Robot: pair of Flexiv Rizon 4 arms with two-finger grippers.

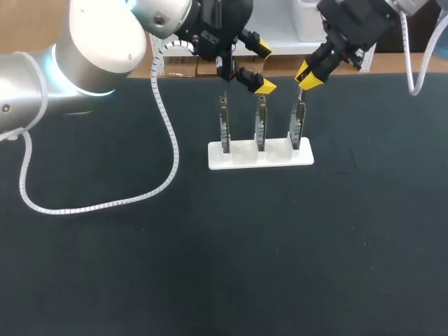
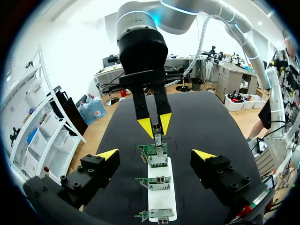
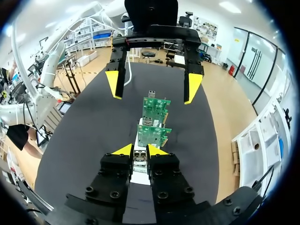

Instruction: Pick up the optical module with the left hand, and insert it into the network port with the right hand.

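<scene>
Silver-grey optical module (image 2: 158,134) stands slim and upright.

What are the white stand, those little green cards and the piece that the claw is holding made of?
The white stand seems to be plastic: matte and uniformly white. The green cards are likely printed circuit boards: glossy green with small metal parts. The optical module in the right gripper is probably metal, with a silvery grey sheen, but it is too small to be sure.

left claw (image 1: 264,68) spread wide | right claw (image 1: 307,75) narrowed, seemingly clamped | claws face each other
</scene>
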